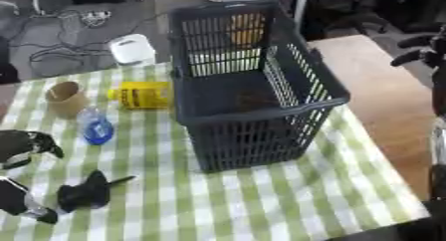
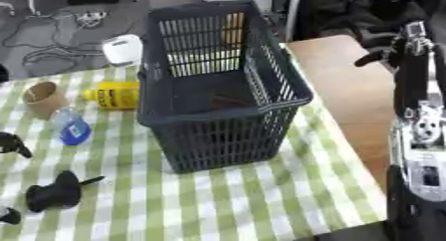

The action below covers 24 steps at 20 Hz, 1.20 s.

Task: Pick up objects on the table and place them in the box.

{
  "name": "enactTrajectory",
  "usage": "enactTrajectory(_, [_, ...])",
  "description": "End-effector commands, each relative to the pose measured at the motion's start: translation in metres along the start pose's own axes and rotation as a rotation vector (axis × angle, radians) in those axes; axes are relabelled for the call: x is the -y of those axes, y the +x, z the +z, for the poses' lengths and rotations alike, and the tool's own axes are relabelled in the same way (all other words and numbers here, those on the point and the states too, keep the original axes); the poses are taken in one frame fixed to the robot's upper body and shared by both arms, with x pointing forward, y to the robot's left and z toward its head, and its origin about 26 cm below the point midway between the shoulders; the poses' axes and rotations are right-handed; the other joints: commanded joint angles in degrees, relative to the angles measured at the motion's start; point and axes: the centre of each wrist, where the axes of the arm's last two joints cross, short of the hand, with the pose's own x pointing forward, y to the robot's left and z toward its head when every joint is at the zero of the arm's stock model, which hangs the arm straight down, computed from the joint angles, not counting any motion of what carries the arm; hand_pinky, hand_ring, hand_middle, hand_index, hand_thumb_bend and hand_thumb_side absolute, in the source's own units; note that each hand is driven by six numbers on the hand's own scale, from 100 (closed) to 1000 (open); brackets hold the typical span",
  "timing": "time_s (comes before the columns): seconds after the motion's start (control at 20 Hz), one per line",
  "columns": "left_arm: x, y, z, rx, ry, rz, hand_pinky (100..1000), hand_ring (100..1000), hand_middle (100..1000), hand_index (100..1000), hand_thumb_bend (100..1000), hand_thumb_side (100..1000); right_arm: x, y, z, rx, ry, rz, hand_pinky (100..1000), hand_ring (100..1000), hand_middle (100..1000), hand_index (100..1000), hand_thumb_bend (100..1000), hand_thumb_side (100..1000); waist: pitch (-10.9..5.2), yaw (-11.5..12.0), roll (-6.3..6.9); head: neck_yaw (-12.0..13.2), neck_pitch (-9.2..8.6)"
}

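The yellow bottle [image 1: 141, 95] lies on its side just left of the dark basket [image 1: 253, 110], its long axis running toward the basket wall, with a small blue bottle [image 1: 95, 127] and a cardboard roll [image 1: 66, 98] farther left of the basket. My left hand [image 1: 26, 145] hangs well left of the basket, apart from the yellow bottle, fingers spread open and holding nothing; my right hand [image 2: 409, 46] is raised to the basket's right, and I cannot tell its fingers' state
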Motion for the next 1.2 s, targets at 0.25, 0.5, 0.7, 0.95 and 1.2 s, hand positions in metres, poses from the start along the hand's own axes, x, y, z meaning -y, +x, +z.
enactTrajectory(0.25, [0.005, -0.008, -0.007, -0.043, 0.002, -0.016, 869, 821, 771, 849, 964, 559, 0.003, 0.007, -0.007, 0.035, 0.008, 0.01, 451, 577, 611, 701, 100, 637, -1.47, 0.0, -0.02, -0.1, -0.61])
enactTrajectory(0.5, [0.014, -0.009, -0.013, -0.047, 0.021, -0.006, 855, 799, 735, 816, 954, 546, 0.004, 0.007, -0.007, 0.035, 0.006, 0.01, 451, 577, 611, 701, 100, 638, -1.39, 0.0, -0.1, -0.1, -0.63])
enactTrajectory(0.7, [0.015, -0.007, -0.016, -0.038, 0.084, -0.008, 852, 793, 722, 805, 950, 532, 0.004, 0.007, -0.007, 0.034, 0.005, 0.01, 450, 577, 611, 701, 100, 638, -1.33, -0.1, -0.1, 0.0, -0.59])
enactTrajectory(0.95, [0.021, -0.005, -0.021, -0.019, 0.087, -0.003, 850, 791, 719, 804, 945, 518, 0.004, 0.006, -0.007, 0.033, 0.005, 0.009, 450, 577, 611, 701, 100, 639, -1.32, -0.2, -0.1, -0.1, -0.61])
enactTrajectory(1.2, [0.027, -0.004, -0.025, 0.003, 0.065, 0.031, 839, 781, 706, 795, 945, 508, 0.004, 0.006, -0.007, 0.033, 0.004, 0.008, 450, 577, 611, 701, 100, 639, -1.32, -0.2, -0.1, -0.1, -0.6])
